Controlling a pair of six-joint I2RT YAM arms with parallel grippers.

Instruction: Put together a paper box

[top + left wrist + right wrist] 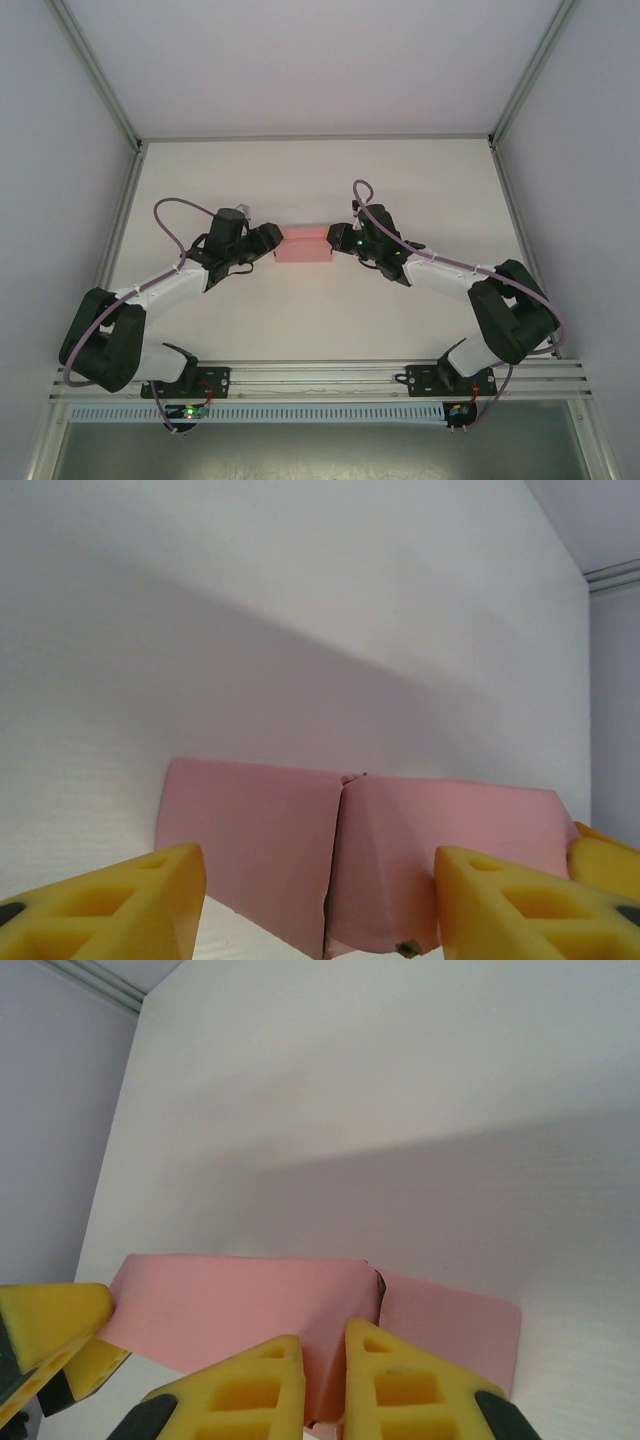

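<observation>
Pink paper box (308,244) lies centre of top view, part-folded, seam visible. R gripper (324,1385) is nearly closed, pinching its edge. L gripper (320,900) straddles the other end, jaws apart, no grip yet. Step, prob.: pressing sides together. Next needs a gentle L squeeze w/o crushing the card.

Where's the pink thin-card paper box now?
Top view: the pink thin-card paper box is held above the white table between the left gripper and the right gripper, which pinches its edge.

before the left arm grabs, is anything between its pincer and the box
nothing visible; the box lies right inside the open left pincer, and the right pincer grips its other end
</observation>
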